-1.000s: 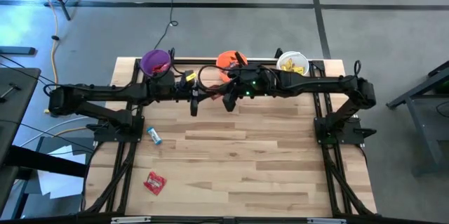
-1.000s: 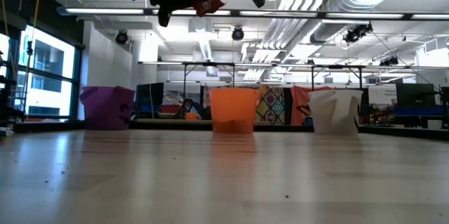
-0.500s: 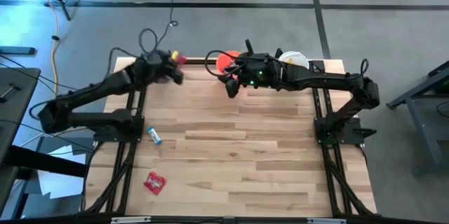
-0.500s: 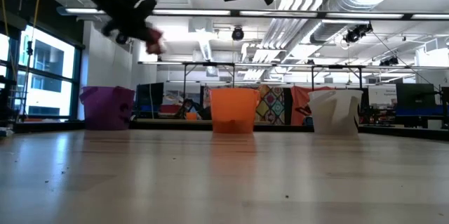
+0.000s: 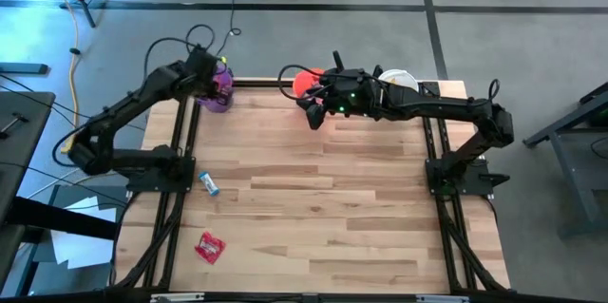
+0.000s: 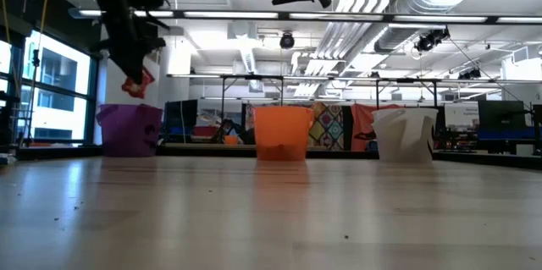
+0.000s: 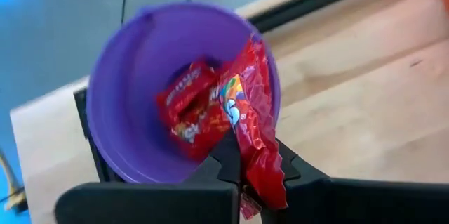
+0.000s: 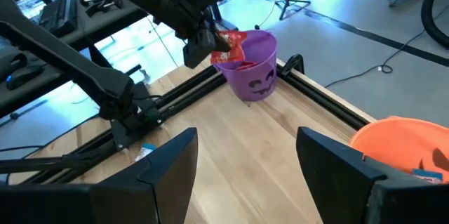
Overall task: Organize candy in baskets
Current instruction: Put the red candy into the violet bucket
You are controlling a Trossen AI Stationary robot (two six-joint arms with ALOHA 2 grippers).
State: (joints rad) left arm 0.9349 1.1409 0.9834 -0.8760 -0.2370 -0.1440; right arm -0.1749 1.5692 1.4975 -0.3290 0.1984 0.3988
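My left gripper (image 5: 215, 75) is over the purple bucket (image 5: 218, 94), shut on a red candy packet (image 7: 251, 104). The bucket stands at the table's far left corner with red packets (image 7: 188, 103) inside it. My right gripper (image 5: 312, 116) hovers open and empty beside the orange bucket (image 5: 304, 82) at the far middle. The white bucket (image 5: 397, 83), holding yellow candy, stands to the right of the orange one. On the near left of the table lie a blue-and-white bar (image 5: 209, 184) and a red packet (image 5: 209, 246). My left gripper pinches the red packet by one end (image 7: 257, 182) between its two fingers. The fingers point down from above. The packet hangs below them (image 6: 138, 84), over the mouth of the purple bucket (image 6: 129, 130) and clear of its rim.
The three buckets stand in a row along the far edge. Dark frame rails (image 5: 180, 151) run along the table's left and right sides. The middle and near right of the wooden top (image 5: 342, 208) are bare.
My left gripper has swung from the far middle of the table, where it met the right gripper, toward the left edge and now hangs over the purple bucket, the red packet with it. My right gripper has opened and drawn a little toward the far edge.
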